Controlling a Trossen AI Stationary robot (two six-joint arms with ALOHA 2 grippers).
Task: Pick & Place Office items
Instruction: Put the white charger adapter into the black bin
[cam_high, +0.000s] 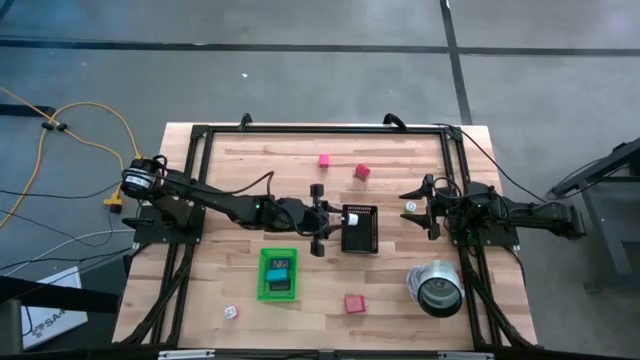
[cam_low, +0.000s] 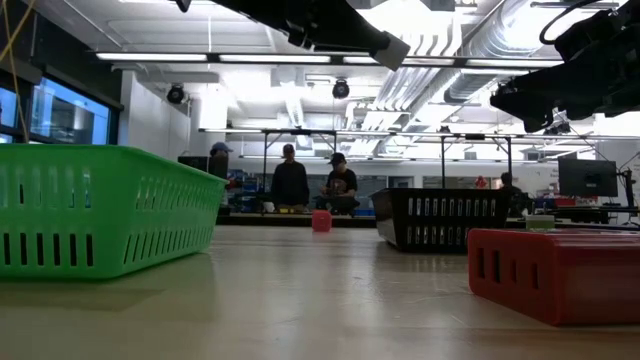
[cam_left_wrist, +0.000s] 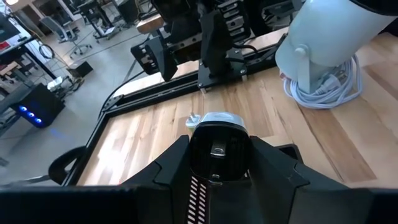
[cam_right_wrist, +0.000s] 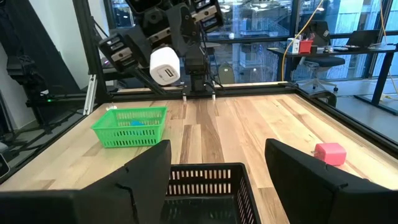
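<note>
My left gripper (cam_high: 338, 218) reaches across the table's middle and is shut on a white block (cam_right_wrist: 165, 65), raised above the left edge of the black slotted tray (cam_high: 360, 230). My right gripper (cam_high: 415, 205) waits open at the tray's right side, touching nothing. In the right wrist view its fingers stand wide on either side of the tray (cam_right_wrist: 205, 180). Two pink pieces (cam_high: 324, 160) (cam_high: 362, 172) lie on the far part of the table. A red block (cam_high: 354, 303) and a tiny white piece (cam_high: 231, 312) lie near the front edge. The green tray (cam_high: 278, 273) holds a dark and a light blue piece. My left gripper pinches the white block (cam_left_wrist: 217, 146) between its two fingers (cam_left_wrist: 171, 165), one on each side of it. The fingers come from the table's left, slanting a little downward. The block is lifted clear, above the black tray's edge (cam_left_wrist: 199, 193).
A silver cylinder (cam_high: 437, 288) lies at the near right; the left wrist view shows a coiled white cord (cam_left_wrist: 323, 87) under it. A small white piece (cam_high: 411, 207) lies by my right gripper. A black frame (cam_high: 320, 128) borders the table. People stand far behind (cam_low: 290, 182).
</note>
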